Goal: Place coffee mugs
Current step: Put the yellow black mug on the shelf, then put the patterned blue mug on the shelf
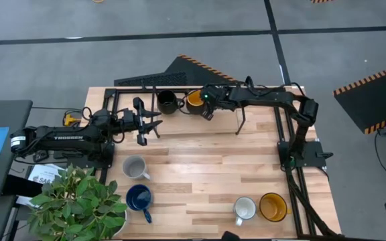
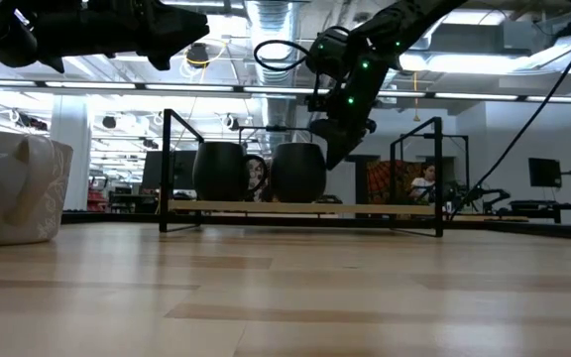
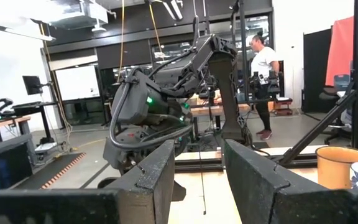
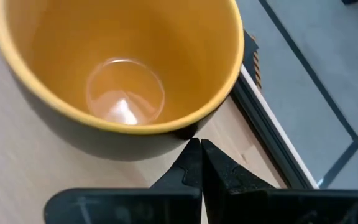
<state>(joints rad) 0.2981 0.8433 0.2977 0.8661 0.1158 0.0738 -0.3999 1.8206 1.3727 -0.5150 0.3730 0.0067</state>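
A black mug [image 1: 167, 102] and a yellow-orange mug [image 1: 194, 100] with a dark outer wall stand on their bases on the plank of a black frame rack [image 1: 260, 90] at the table's far edge. My right gripper [image 1: 207, 112] is shut just beside the yellow-orange mug [image 4: 117, 68], on its near-right side. My left gripper [image 1: 154, 127] is open and empty, in front of the rack's left part. A grey mug [image 1: 134, 167], a dark blue mug [image 1: 139, 198], a white mug [image 1: 244, 209] and a second yellow-orange mug [image 1: 273, 206] stand on the table. My right gripper's shut fingertips [image 4: 191, 155] stand at the yellow-orange mug's dark outer wall [image 4: 135, 146], just below its rim. I cannot tell whether they touch it. The mug stands upright on the rack's plank [image 2: 305, 206].
A potted plant [image 1: 79, 201] stands at the table's near left corner, close to the dark blue mug. The rack's thin black posts [image 2: 170, 169] rise at the far edge. A person [image 3: 263, 68] stands in the room beyond. Bare wood [image 1: 206, 174] lies in the table's middle.
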